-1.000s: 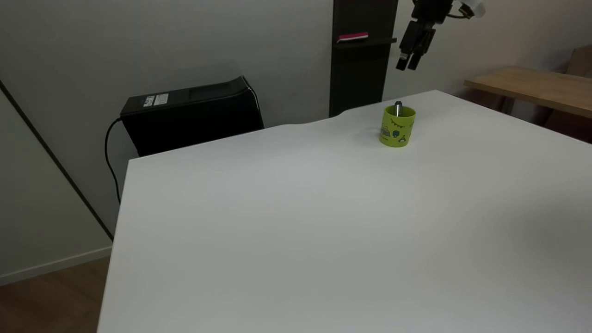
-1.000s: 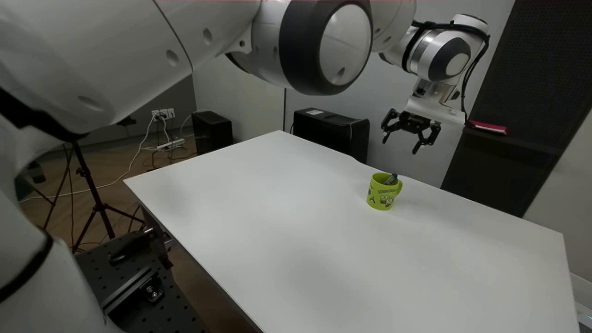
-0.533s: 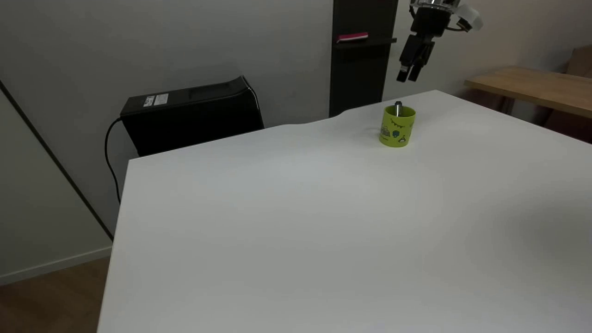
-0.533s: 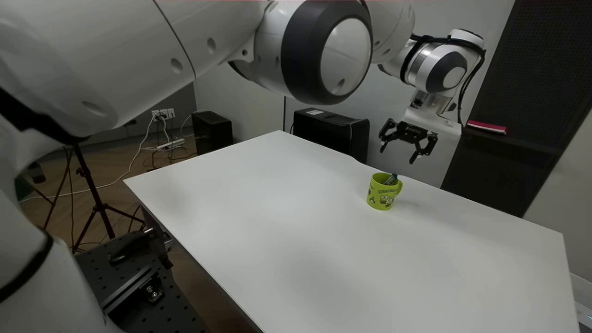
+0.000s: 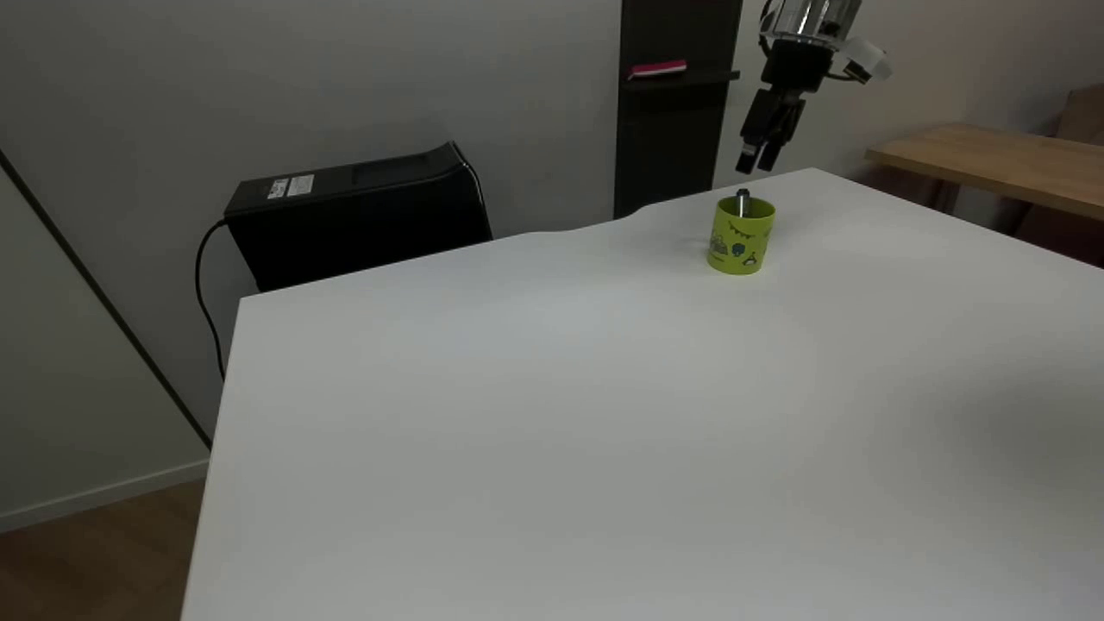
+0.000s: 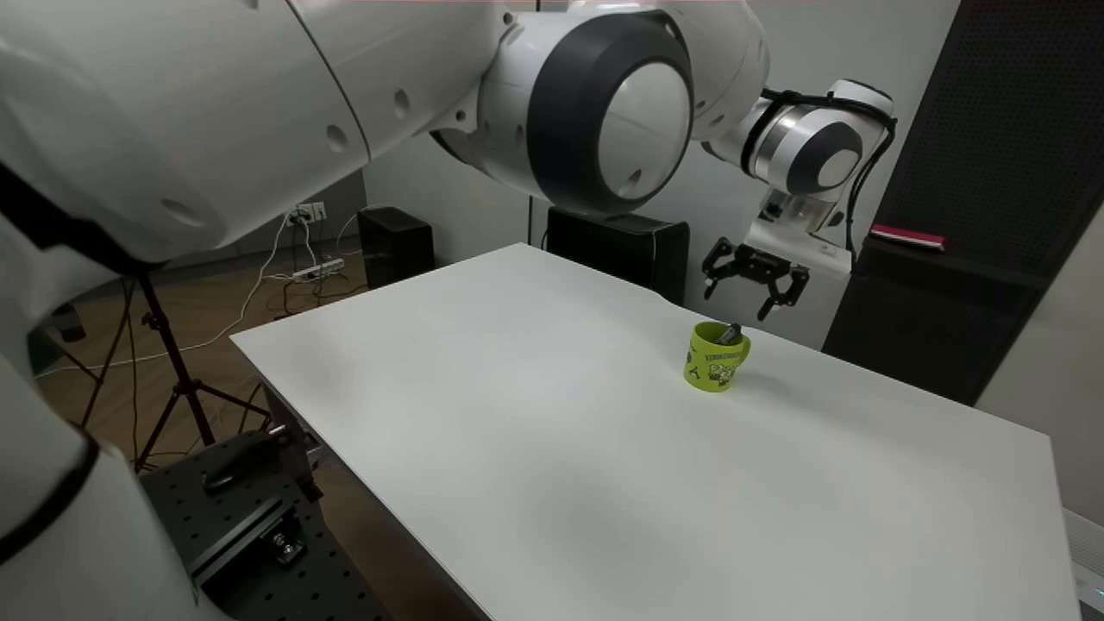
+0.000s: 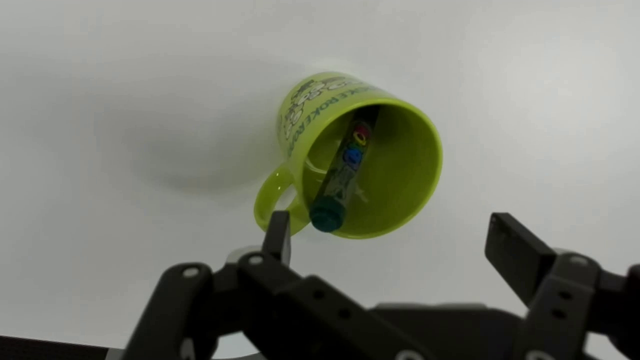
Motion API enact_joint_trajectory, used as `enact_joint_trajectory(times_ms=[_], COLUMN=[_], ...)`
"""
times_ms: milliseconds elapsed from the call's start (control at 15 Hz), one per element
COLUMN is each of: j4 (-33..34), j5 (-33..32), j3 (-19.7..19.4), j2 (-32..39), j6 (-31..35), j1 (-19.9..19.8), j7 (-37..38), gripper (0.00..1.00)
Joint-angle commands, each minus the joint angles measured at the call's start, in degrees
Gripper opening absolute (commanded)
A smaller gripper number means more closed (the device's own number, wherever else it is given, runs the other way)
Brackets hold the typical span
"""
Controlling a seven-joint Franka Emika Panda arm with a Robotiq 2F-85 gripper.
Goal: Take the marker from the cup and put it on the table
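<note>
The lime-green cup (image 5: 742, 246) stands upright on the white table (image 5: 561, 414), near its far edge; it also shows in an exterior view (image 6: 707, 366) and in the wrist view (image 7: 320, 112). The marker (image 7: 340, 180) leans inside the cup with its dark green end at the rim on the handle side. That end also shows in both exterior views (image 5: 743, 203) (image 6: 730, 335). My gripper (image 6: 738, 302) is open and empty, above the cup. In the wrist view the fingertips (image 7: 389, 225) stand wide apart, the left one overlapping the cup handle, the marker's end nearer that finger.
A black box-shaped device (image 5: 354, 207) stands beyond the table edge. A wooden table (image 5: 1000, 164) is at the back right. A dark cabinet with a red item (image 6: 907, 237) stands behind my gripper. My white arm (image 6: 604, 103) reaches over the table.
My gripper has moved steadily down toward the cup, and slightly left in an exterior view. It stays open. The cup and marker have not moved.
</note>
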Motion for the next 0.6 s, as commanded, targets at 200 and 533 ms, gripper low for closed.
enact_joint_trajectory(times_ms=[200,533], j4=[1.7,1.7], j5=[0.5,0.5], j3=[0.8,1.6], j2=[2.3,3.2], j6=[2.1,4.2], j1=[0.0,0.1], j7=[-1.1,-2.0], gripper=[1.0,1.0])
